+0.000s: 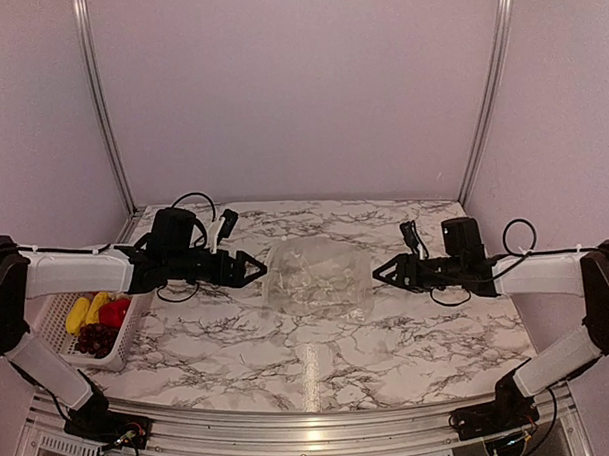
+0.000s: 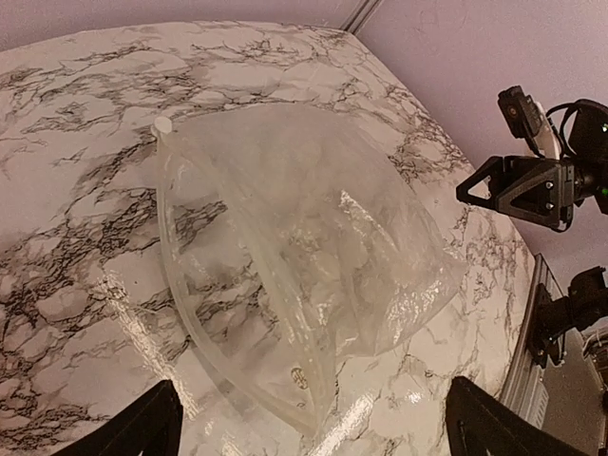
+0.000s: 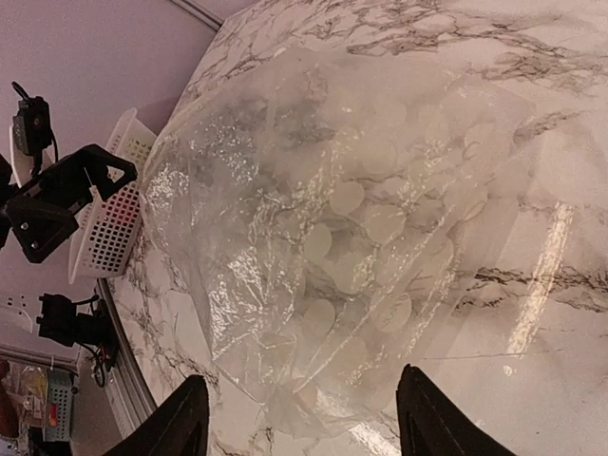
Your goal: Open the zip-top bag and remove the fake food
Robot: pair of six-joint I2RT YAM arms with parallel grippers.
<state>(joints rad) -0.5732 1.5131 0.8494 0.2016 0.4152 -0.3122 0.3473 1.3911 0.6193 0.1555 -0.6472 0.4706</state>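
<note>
The clear zip-top bag (image 1: 316,280) lies crumpled on the marble table between both arms, its zip strip open along the left edge (image 2: 204,332); it also fills the right wrist view (image 3: 332,237). Pale round slices of fake food show inside it. More fake food sits in the white lattice basket (image 1: 63,341) at the left: yellow banana (image 1: 79,314), red piece (image 1: 113,313), dark grape bunch (image 1: 94,340). My left gripper (image 1: 258,273) is open and empty just left of the bag. My right gripper (image 1: 378,271) is open and empty just right of it.
The marble table (image 1: 320,378) has a metal rail along its near edge. Pink walls enclose the back and sides. The basket stands at the table's left edge beside my left arm.
</note>
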